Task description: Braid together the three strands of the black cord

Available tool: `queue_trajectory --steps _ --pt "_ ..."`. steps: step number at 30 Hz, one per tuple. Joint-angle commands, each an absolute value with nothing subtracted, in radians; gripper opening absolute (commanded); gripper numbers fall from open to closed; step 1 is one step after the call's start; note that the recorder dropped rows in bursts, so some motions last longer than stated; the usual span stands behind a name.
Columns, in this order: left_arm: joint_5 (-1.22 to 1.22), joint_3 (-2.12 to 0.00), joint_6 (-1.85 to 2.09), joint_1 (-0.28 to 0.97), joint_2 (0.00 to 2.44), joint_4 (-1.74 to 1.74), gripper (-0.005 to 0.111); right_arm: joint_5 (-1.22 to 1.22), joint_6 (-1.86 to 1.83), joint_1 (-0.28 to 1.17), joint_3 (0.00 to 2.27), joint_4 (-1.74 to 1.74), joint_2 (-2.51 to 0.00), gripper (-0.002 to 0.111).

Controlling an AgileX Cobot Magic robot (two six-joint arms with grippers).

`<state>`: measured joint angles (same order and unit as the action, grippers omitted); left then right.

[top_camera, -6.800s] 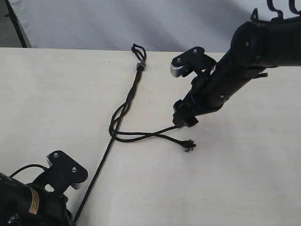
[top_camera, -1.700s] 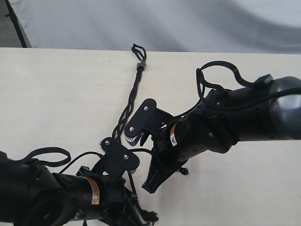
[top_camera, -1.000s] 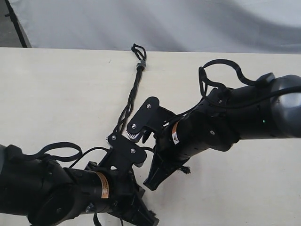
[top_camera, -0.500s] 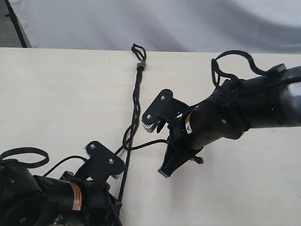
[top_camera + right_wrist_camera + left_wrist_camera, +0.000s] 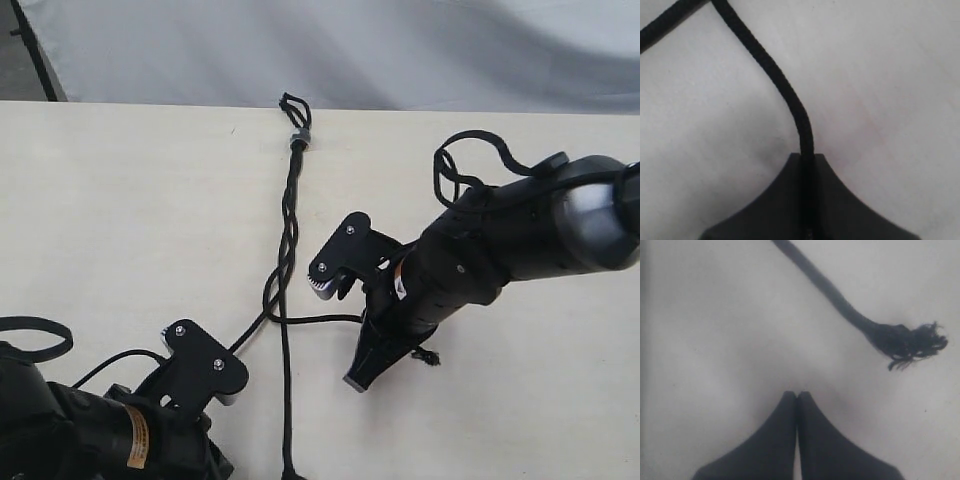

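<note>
The black cord lies on the pale table [image 5: 120, 200], its loop [image 5: 292, 104] and grey band [image 5: 297, 137] at the far edge, with a braided stretch [image 5: 289, 225] below. One of the three strands [image 5: 284, 400] runs straight toward the near edge. Another [image 5: 245, 335] slants under the left arm. The third [image 5: 320, 320] bends right into my right gripper [image 5: 356, 381], which is shut on it [image 5: 765, 57]; its frayed tip [image 5: 428, 357] pokes out behind. My left gripper [image 5: 797, 394] is shut and holds nothing, with a frayed strand tip [image 5: 910, 340] lying apart from it.
The bulky right arm [image 5: 520, 240] reaches in from the right with looped cables [image 5: 470, 160] above it. The left arm [image 5: 90, 430] fills the near left corner. A grey backdrop [image 5: 400, 50] hangs behind the table's far edge.
The left arm has drawn back toward the near left corner, away from the cord. One strand now lies straight toward the near edge. The right gripper kept its strand and shifted slightly.
</note>
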<state>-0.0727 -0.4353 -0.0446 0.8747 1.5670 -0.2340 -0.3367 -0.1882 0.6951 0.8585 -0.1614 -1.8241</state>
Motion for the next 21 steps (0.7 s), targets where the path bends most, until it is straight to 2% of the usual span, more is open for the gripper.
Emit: queue_trajectory --steps 1,5,6,8,11,14,21 --pt "-0.082 -0.426 -0.049 0.881 1.559 -0.232 0.000 -0.333 -0.167 0.690 0.860 -0.171 -1.834 0.000" --pt "-0.082 -0.426 -0.049 0.881 1.559 -0.232 0.000 -0.333 -0.113 0.690 0.860 -0.171 -1.834 0.000" --pt "-0.082 -0.426 -0.049 0.881 1.559 -0.232 0.000 -0.333 -0.101 0.690 0.860 -0.171 -1.834 0.004" --pt "-0.082 -0.426 -0.049 0.881 1.559 -0.232 0.000 -0.339 -0.092 0.690 0.860 -0.171 -1.834 0.018" --pt "-0.086 -0.426 -0.052 0.881 1.559 -0.232 0.000 -0.341 -0.090 0.690 0.860 -0.171 -1.834 0.046" --pt "-0.086 -0.426 -0.052 0.881 1.559 -0.232 0.000 -0.365 -0.090 0.690 0.860 -0.171 -1.810 0.062" --pt "-0.120 -0.458 -0.052 0.881 1.559 -0.232 0.000 -0.434 -0.089 0.688 0.858 -0.186 -1.542 0.065"
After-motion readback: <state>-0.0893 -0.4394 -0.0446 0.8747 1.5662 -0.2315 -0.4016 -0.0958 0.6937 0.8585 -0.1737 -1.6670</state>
